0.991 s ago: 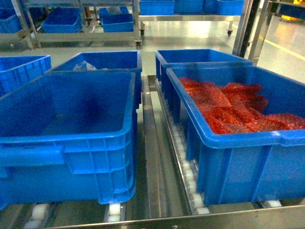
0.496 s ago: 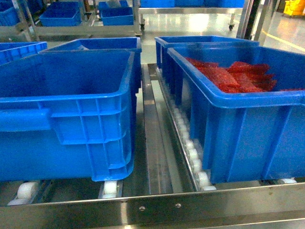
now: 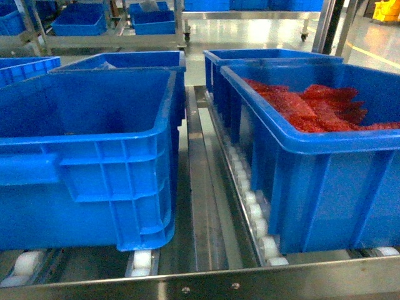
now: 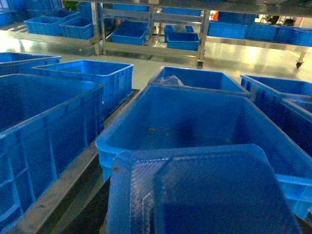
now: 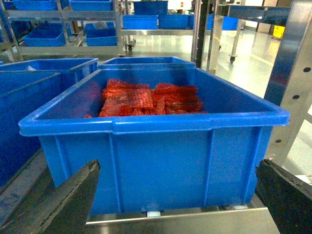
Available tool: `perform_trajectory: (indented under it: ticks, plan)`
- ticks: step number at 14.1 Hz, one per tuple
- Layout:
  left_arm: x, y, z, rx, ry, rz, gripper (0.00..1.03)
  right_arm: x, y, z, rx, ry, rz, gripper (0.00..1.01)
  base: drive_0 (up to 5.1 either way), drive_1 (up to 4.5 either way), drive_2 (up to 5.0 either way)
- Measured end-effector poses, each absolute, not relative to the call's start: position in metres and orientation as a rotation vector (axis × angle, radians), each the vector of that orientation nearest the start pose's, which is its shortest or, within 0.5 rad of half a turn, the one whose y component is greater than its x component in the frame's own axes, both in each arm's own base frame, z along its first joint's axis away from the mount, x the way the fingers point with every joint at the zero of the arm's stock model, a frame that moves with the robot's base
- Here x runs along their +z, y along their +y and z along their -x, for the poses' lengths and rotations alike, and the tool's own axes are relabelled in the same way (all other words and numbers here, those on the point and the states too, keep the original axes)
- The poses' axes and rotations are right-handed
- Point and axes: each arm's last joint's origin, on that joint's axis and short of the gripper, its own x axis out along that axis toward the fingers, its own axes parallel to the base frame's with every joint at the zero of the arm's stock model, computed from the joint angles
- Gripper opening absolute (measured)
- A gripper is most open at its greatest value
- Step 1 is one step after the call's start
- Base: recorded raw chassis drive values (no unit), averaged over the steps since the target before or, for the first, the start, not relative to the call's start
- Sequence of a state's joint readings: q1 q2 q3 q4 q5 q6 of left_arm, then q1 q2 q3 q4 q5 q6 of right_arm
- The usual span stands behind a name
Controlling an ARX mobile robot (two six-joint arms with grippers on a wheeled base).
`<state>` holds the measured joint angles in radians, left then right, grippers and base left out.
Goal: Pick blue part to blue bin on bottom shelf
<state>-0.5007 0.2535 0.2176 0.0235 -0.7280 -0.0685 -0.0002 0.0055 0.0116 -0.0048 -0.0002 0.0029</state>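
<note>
The blue part [image 4: 204,195], a flat blue piece with a textured surface, fills the bottom of the left wrist view. It sits right where my left gripper's jaws are and hides its fingers. Just beyond it is an empty blue bin [image 4: 105,144], the front-left bin [image 3: 106,187] in the head view. This bin rests on the bottom shelf [image 3: 206,206], on rails with white rollers [image 3: 253,212]. My right gripper [image 5: 178,168] is open, its dark fingers [image 5: 68,200] spread wide in front of another bin. Neither gripper shows in the head view.
The front-right blue bin [image 3: 325,162] holds red bagged parts [image 3: 306,106], and it also fills the right wrist view as a blue bin [image 5: 161,161]. More blue bins stand behind both and at the far left [image 3: 25,65]. A steel rack post [image 5: 292,73] rises at right.
The head camera has dropped lower and closer to the shelf's front rail, so the bins look larger. The bins themselves have not shifted on the rollers.
</note>
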Motion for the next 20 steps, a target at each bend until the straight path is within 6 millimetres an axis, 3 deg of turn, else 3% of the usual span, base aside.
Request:
perform_trajectory:
  ticks: [20]
  plan:
    - [0.2193, -0.0319, -0.0981, 0.223, 0.007, 0.058, 0.44, 0.1665, 0.0000, -0.0973, 0.000, -0.001, -0.003, 0.98, -0.1, 4.16, -4.3]
